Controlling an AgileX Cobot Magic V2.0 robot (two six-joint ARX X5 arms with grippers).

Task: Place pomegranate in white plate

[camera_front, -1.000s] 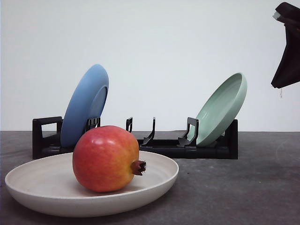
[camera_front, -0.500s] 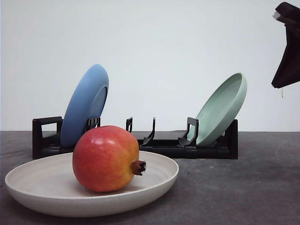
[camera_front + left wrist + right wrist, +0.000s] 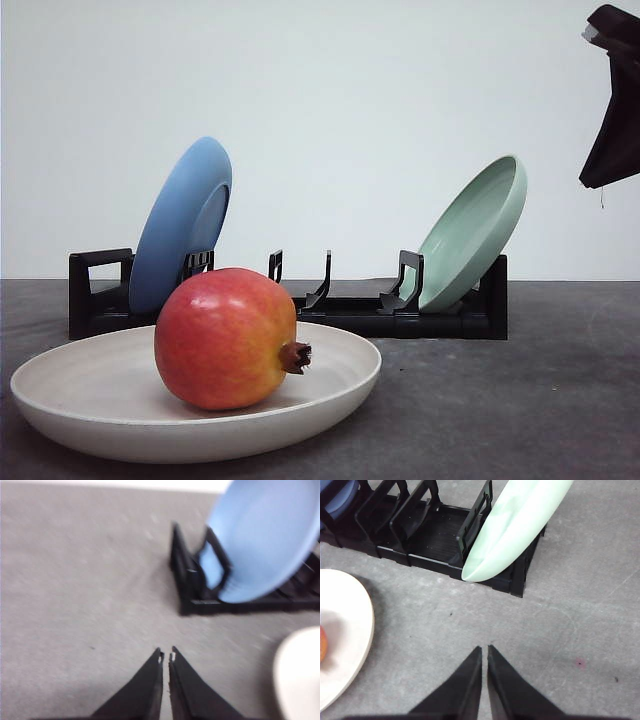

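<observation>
Pomegranate: round glossy red fruit with yellow-orange blush [image 3: 227,339]; nearest item in the front view; lies on its side inside the plate, brown dried crown nub pointing toward the robot's right; so its crown-to-base axis runs left to right across the tabletop; a red sliver of it shows at the edge of the right wrist view [image 3: 322,644]

White plate: shallow round matte cream plate with raised rim [image 3: 60,420]; flat on the tabletop, under and around the fruit; wider than the fruit, rim clear on all visible sides

Relation of fruit to claws: fruit apart from both; neither claw touches it or the plate; the plate's rim appears at the side of each wrist view, so it looks to lie between the arms, and which arm is nearer cannot be told

Left claw: black tapered fingers [image 3: 166,656] closed tip to tip, holding nothing; above bare tabletop

Right claw: black tapered fingers [image 3: 484,650] closed together, holding nothing; above bare tabletop, near the rack

Task standing: judged complete, fruit settled in the plate; no further grasp seems called for

Tabletop: grey, matte, lightly speckled surface [image 3: 520,400]; open room to the plate's right

Rack: black plastic dish rack [image 3: 340,305] behind the plate; carries a tilted blue plate [image 3: 180,225] at its left end and a tilted pale green plate [image 3: 475,230] at its right end

Room: plain white wall [image 3: 350,100] farthest back
</observation>
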